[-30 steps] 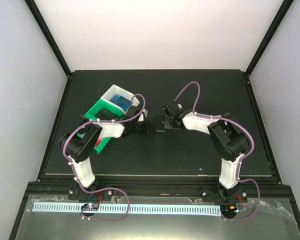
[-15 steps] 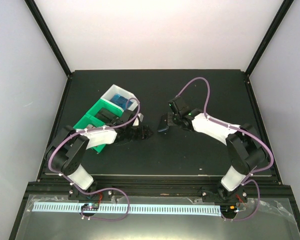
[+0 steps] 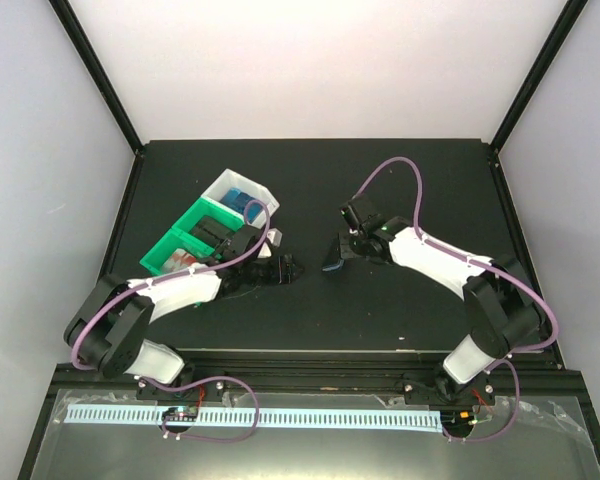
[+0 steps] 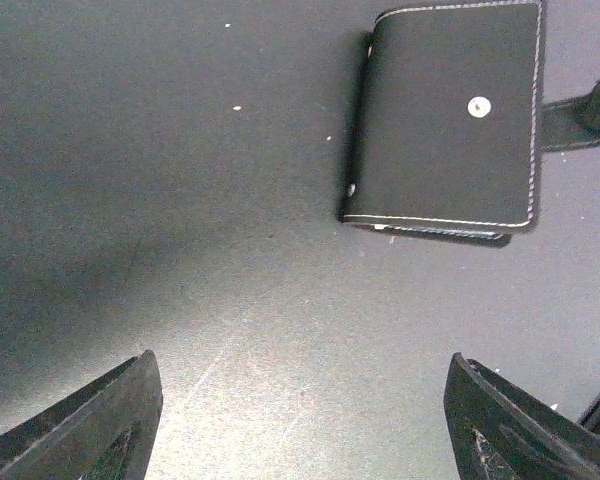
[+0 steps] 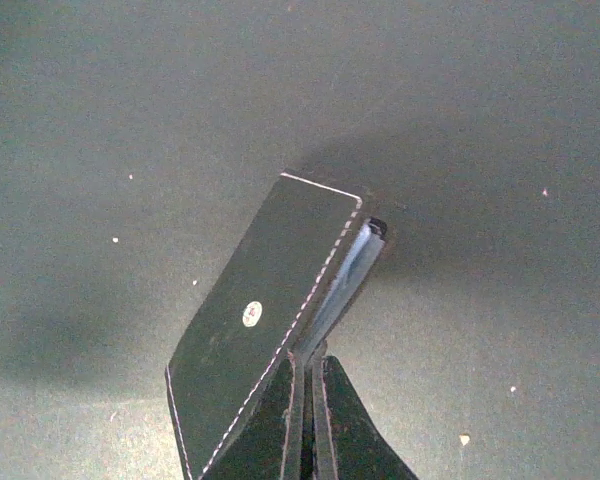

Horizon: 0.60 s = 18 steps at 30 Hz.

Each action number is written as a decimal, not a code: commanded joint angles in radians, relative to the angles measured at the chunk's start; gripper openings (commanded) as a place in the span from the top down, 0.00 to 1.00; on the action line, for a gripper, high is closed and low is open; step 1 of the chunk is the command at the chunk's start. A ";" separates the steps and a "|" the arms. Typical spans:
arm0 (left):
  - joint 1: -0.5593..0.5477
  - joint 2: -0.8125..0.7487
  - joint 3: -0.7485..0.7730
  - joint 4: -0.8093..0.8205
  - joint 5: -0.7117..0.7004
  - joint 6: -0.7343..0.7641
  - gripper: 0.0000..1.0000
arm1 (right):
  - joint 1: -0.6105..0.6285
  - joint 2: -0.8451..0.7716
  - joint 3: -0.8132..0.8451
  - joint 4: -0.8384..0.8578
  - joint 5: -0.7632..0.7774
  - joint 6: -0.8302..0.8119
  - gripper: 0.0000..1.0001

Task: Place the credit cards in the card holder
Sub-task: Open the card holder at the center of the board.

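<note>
The closed card holder (image 5: pixel 255 330), tilted just right of centre in the overhead view, is clamped at one edge by the right gripper (image 5: pixel 308 372); the left gripper (image 4: pixel 300 365), spread wide and empty beside it, should probably catch the free cover and peel gently.

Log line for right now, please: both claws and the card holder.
left claw: open, empty | right claw: shut on card holder | card holder: folded, tilted
</note>
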 commanded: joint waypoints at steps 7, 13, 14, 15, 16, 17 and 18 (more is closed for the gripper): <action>-0.007 0.046 0.044 0.081 0.157 -0.023 0.21 | 0.056 0.007 0.081 -0.086 0.018 0.007 0.99; -0.007 0.076 0.074 0.086 0.162 -0.025 0.21 | 0.063 0.017 0.094 -0.072 0.010 -0.010 0.99; -0.006 0.085 0.080 0.087 0.161 -0.023 0.20 | 0.064 0.016 0.094 -0.066 0.006 -0.015 0.99; -0.006 0.094 0.087 0.088 0.164 -0.023 0.20 | 0.064 0.013 0.093 -0.058 -0.001 -0.021 0.99; -0.005 0.105 0.090 0.101 0.178 -0.020 0.19 | 0.063 0.010 0.090 -0.051 -0.002 -0.023 0.99; -0.005 0.122 0.093 0.127 0.200 -0.019 0.18 | 0.063 0.007 0.085 -0.041 -0.002 -0.025 0.99; -0.003 0.140 0.100 0.151 0.225 -0.020 0.15 | 0.063 0.005 0.079 -0.029 -0.004 -0.029 0.99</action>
